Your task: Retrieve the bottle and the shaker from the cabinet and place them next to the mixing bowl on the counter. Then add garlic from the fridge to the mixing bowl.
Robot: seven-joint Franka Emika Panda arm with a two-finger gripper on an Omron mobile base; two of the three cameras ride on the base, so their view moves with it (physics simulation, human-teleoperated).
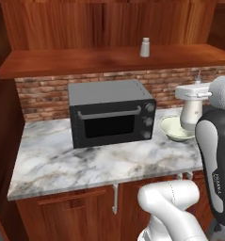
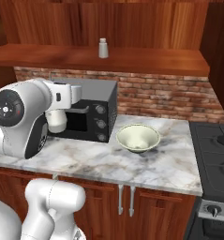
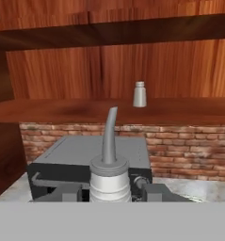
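My gripper (image 3: 109, 192) is shut on the bottle (image 3: 109, 176), a white bottle with a grey curved spout, held upright above the counter. In the left base view the bottle (image 1: 192, 115) hangs in front of the pale green mixing bowl (image 1: 175, 129). From the right base view the bottle (image 2: 57, 121) is left of the bowl (image 2: 138, 138), in front of the toaster oven. The small grey shaker (image 1: 145, 47) stands upright on the wooden cabinet shelf, seen also as the shaker (image 2: 103, 48) and the shaker (image 3: 140, 94). Garlic and fridge are out of view.
A black toaster oven (image 1: 111, 113) takes up the middle of the marble counter (image 1: 85, 162), left of the bowl. A stove (image 2: 216, 154) borders the counter on the right. A brick backsplash (image 2: 169, 96) runs under the shelf.
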